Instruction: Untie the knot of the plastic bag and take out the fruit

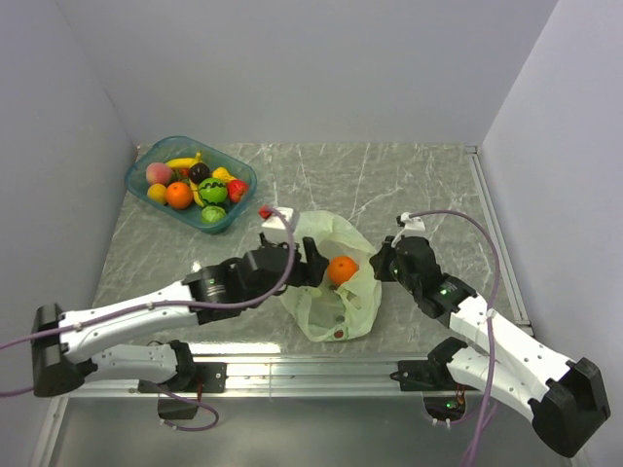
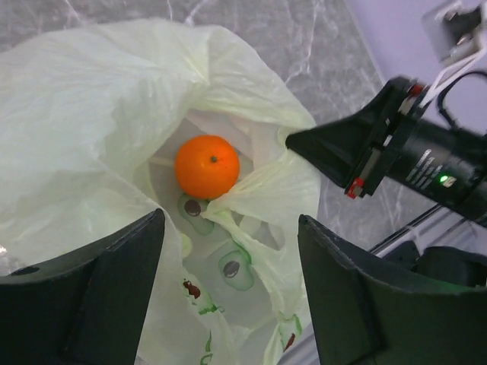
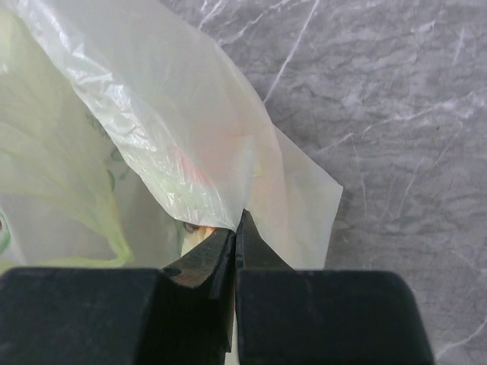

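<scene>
The pale green plastic bag lies at the table's front centre with its mouth open. No knot shows in any view. An orange fruit sits in the mouth, also in the left wrist view. My left gripper is open and empty just left of the orange, its fingers over the bag. My right gripper is shut on the bag's right edge, pinching the film at its tips. It shows in the left wrist view holding that edge up.
A teal tray with several toy fruits stands at the back left. A small red fruit lies on the table behind the left gripper. White walls close in left, back and right. A metal rail runs along the front edge.
</scene>
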Tool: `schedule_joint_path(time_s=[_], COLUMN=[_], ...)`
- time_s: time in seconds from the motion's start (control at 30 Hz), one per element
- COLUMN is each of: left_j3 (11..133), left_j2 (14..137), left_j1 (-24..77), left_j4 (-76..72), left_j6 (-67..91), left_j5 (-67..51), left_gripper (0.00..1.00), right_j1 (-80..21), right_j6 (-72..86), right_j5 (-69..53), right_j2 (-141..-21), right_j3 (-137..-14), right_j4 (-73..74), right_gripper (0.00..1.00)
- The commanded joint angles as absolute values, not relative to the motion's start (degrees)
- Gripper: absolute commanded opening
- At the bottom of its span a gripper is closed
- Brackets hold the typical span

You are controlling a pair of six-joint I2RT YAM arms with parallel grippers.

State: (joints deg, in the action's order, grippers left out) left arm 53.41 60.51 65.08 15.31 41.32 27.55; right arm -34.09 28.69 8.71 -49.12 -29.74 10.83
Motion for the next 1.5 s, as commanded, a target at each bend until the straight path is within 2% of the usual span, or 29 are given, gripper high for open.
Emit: schedule_joint_path(time_s=[0.0, 0.1, 0.27, 0.37, 0.67, 0.8, 0.83, 0.97, 1.1, 1.3, 1.47], left_j3=[57.0, 61.3, 67.4, 69.5, 70.8, 67.3, 66.3, 64.1, 64.4, 64.8, 69.1], left_j2=[66.3, 69.7, 69.6, 68.7, 65.5, 62.6, 62.6, 67.3, 76.9, 86.8, 96.6], left_j1=[67.8, 69.0, 69.0, 69.0, 69.1, 69.1, 69.1, 69.1, 68.7, 63.2, 59.4], left_j4=[13.9, 22.3, 37.1, 44.5, 48.0, 30.4, 27.3, 19.5, 16.9, 7.5, 4.7], left_j6=[42.5, 45.8, 51.0, 52.9, 55.4, 40.6, 39.6, 40.9, 42.3, 41.5, 39.9], left_j5=[32.1, 39.8, 54.7, 58.1, 61.6, 50.3, 42.8, 31.2, 29.0, 21.1, 19.2], left_gripper=[0.75, 0.76, 0.87, 0.89, 0.84, 0.77, 0.76, 0.75, 0.77, 0.79, 0.82], right_j1=[-33.8, -33.6, -33.8, -33.8, -33.9, -33.8, -33.9, -33.8, -33.9, -33.9, -33.9], right_j6=[28.9, 28.7, 28.0, 27.9, 27.8, 27.8, 27.9, 28.6, 28.5, 28.3, 28.8], right_j5=[10.4, 10.5, 10.5, 10.6, 10.5, 10.5, 10.5, 10.2, 10.2, 9.9, 9.4], right_j2=[-50.0, -49.7, -48.7, -48.8, -48.6, -48.1, -48.1, -48.0, -47.1, -46.3, -45.3], right_j3=[-33.0, -33.3, -32.9, -32.8, -32.3, -31.6, -31.6, -31.4, -31.2, -30.8, -29.9], right_j4=[12.1, 13.2, 13.4, 13.4, 13.3, 12.6, 12.7, 12.6, 12.8, 13.6, 13.9], right_gripper=[0.00, 0.00, 0.00, 0.00, 0.00, 0.00, 0.00, 0.00, 0.00, 0.00, 0.00])
